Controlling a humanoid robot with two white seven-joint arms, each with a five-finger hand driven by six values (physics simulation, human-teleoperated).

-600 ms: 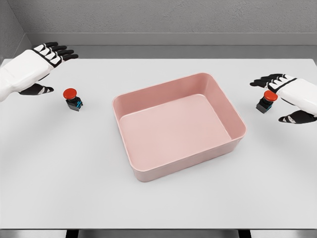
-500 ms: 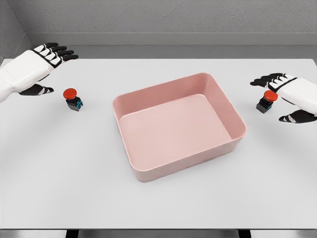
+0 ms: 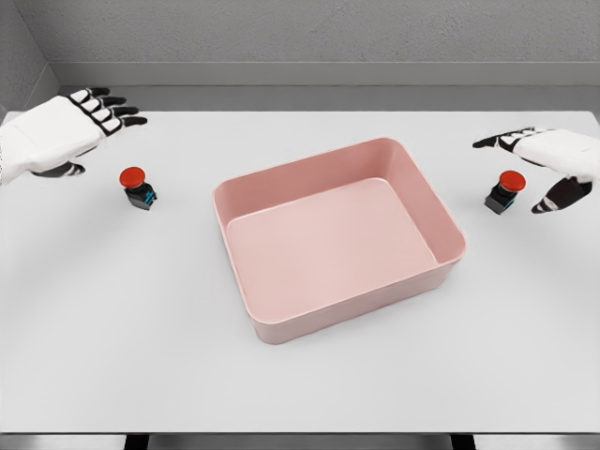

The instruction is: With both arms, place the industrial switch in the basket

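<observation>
We count 2 switches on the smooth white table (image 3: 309, 394): the left switch (image 3: 137, 187) and the right switch (image 3: 503, 191), each a small dark block topped by a round red button. Between them sits 1 pink basket (image 3: 448, 246), a matte, rounded rectangular tub. The left hand (image 3: 58, 131) and right hand (image 3: 553, 161) hover just beside their switches, fingers spread, grasping nothing.

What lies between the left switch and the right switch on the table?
In the head view, the pink basket sits between the left switch and the right switch, with bare table on either side.
</observation>
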